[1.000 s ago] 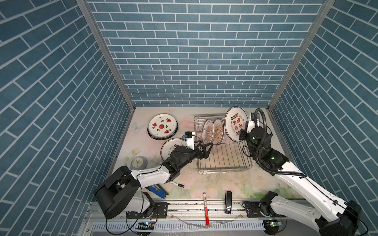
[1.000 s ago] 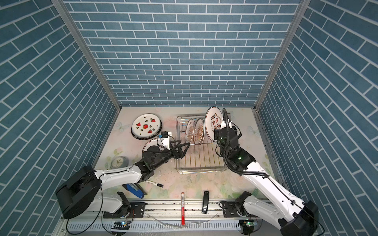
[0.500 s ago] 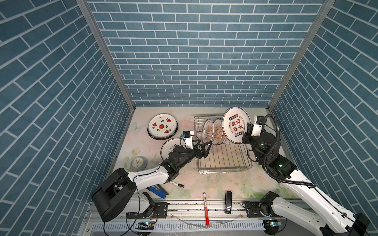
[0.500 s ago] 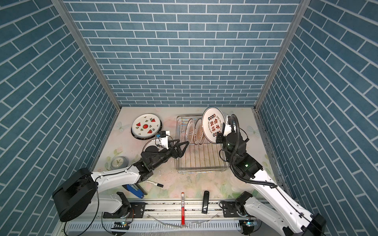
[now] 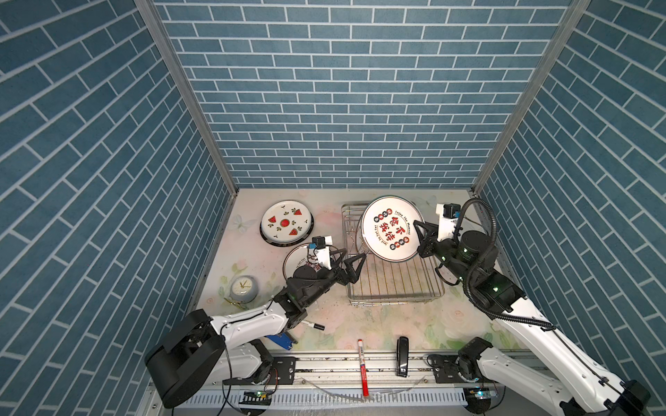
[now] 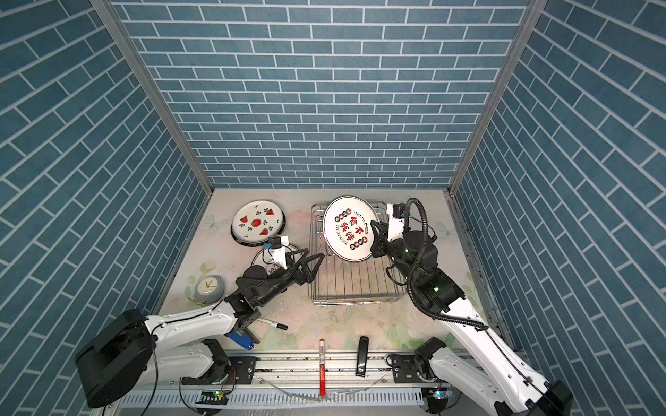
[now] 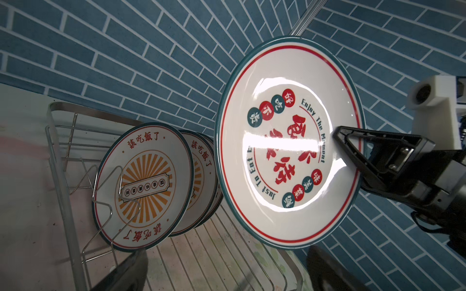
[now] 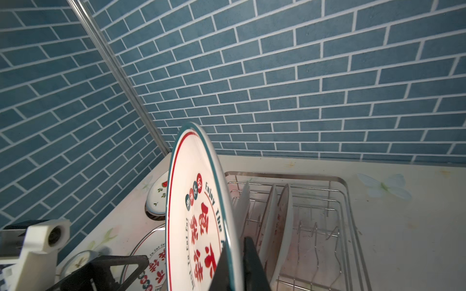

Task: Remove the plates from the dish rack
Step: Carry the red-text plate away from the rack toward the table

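Right gripper (image 5: 418, 237) clamped on red-character plate (image 5: 391, 232), held tilted above dish rack (image 5: 396, 284) far end | left gripper (image 5: 356, 266) splayed, empty, at rack's left edge | step: extraction | next: likely handover or flat set-down

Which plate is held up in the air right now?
The red-character plate, gripped at its rim by the right gripper. The sunburst plates stand in the dish rack; the watermelon plate lies on the table.
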Available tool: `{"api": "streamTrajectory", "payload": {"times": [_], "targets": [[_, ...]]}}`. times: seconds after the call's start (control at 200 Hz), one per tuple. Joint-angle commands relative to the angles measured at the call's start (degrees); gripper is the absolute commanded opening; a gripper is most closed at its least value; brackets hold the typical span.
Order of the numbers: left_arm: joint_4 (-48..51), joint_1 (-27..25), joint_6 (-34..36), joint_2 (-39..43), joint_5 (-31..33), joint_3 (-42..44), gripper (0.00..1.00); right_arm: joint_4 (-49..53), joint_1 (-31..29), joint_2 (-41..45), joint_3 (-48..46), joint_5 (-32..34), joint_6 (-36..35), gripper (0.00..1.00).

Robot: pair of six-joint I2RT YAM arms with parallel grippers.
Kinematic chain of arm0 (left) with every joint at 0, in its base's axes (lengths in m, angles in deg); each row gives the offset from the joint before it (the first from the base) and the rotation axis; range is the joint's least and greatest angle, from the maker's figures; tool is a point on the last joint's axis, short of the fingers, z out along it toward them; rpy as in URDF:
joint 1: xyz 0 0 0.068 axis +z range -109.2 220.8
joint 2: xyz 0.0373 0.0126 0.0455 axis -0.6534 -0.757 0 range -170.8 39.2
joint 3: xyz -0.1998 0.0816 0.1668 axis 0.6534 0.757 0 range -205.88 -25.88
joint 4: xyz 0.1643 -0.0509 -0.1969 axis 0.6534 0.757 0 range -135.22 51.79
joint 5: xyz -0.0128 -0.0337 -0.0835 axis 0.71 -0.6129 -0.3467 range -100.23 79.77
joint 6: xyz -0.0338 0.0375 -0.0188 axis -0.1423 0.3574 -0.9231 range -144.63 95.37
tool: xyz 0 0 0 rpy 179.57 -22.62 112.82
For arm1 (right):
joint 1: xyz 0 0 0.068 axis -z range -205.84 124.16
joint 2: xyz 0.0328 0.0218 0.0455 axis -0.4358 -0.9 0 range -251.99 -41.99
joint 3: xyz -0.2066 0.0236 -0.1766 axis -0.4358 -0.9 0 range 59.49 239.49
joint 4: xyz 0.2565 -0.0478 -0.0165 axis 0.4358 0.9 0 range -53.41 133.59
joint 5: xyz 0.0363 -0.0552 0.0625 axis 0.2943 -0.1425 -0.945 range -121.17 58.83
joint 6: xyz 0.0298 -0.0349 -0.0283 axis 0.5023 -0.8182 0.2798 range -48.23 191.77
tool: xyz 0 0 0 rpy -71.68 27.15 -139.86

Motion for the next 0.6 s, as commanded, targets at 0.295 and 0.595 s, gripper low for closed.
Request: {"api": "streamTrajectory", "payload": {"times": [0.295,0.595], "targets": [[-14.7,0.1,-1.3,1.5,-5.0,5.8,0.82,-12.9,1.7,3.1,-7.2,-18.2,11.8,0.0],[-21.1,-0.4,-4.7,-2.1,-7.6,5.7,0.52,-18.3,2.2,8.3,-13.4,-18.4,11.8,0.0]]}}
